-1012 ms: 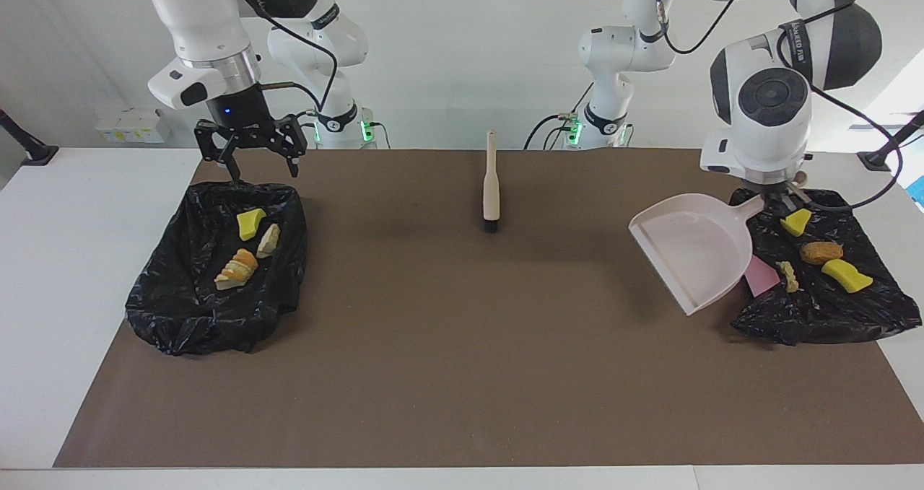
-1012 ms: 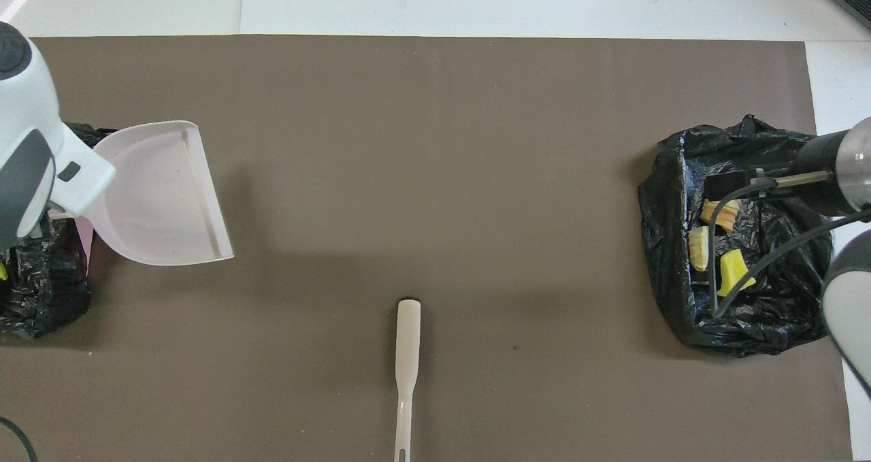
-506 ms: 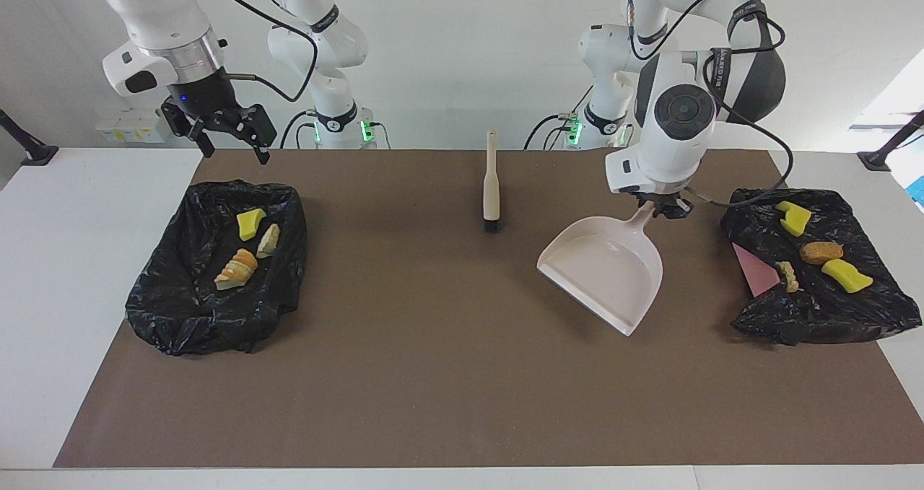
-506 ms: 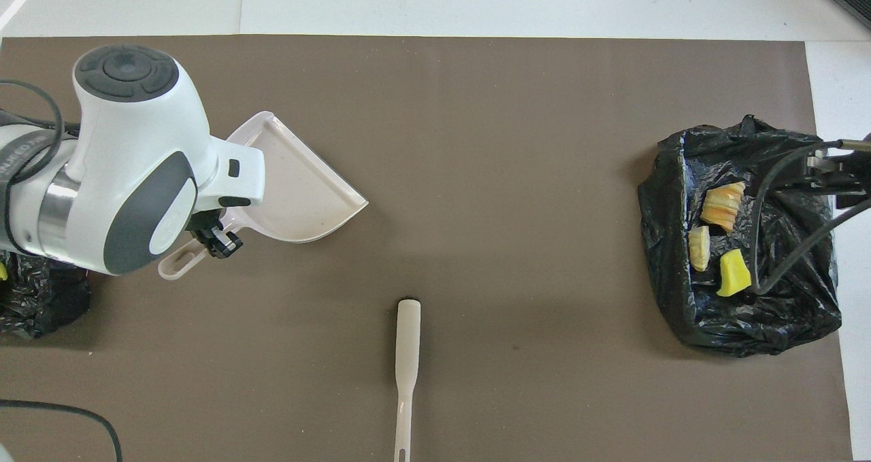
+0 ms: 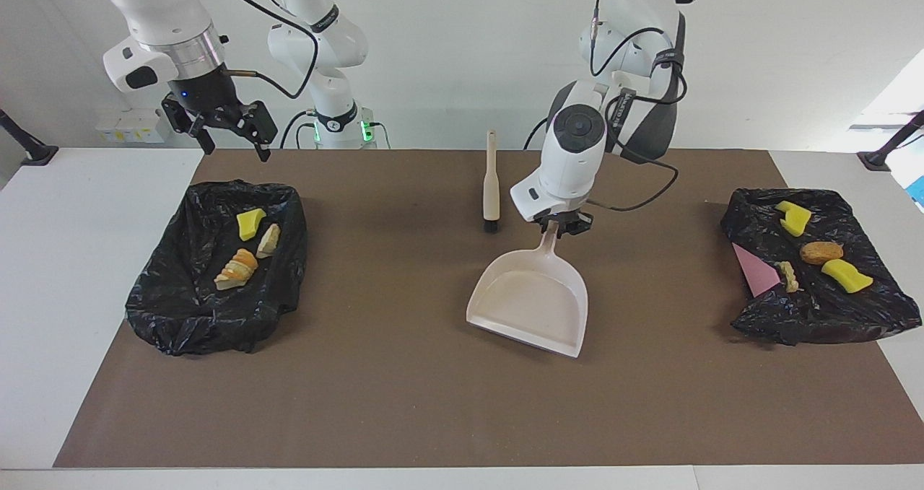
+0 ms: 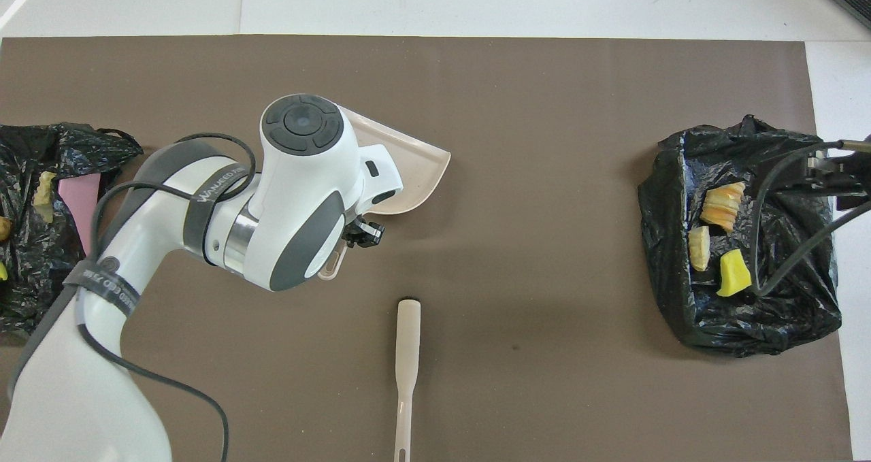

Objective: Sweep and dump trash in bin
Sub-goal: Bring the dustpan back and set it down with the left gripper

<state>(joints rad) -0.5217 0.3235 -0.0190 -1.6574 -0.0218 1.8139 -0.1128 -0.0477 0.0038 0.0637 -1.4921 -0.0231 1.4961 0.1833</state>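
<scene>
My left gripper (image 5: 561, 224) is shut on the handle of the beige dustpan (image 5: 530, 299), which slants down onto the middle of the brown mat with nothing in it. The left arm hides most of the dustpan (image 6: 416, 166) from above. Three pieces of trash lie in the black bin (image 5: 188, 309) at the right arm's end: a yellow chunk (image 5: 250, 223) and two bread bits (image 5: 237, 268). Several more trash pieces (image 5: 821, 252) lie on a black bag (image 5: 816, 313) at the left arm's end. My right gripper (image 5: 231, 146) hangs open above the bin.
A beige brush (image 5: 491, 187) lies on the mat, nearer to the robots than the dustpan, its handle toward them. A pink card (image 5: 754, 273) sticks out of the black bag at the left arm's end. The brown mat (image 5: 433, 403) covers most of the table.
My left arm has carried the dustpan from the black bag at its end to the middle of the mat. My right gripper has hardly moved and has stayed open.
</scene>
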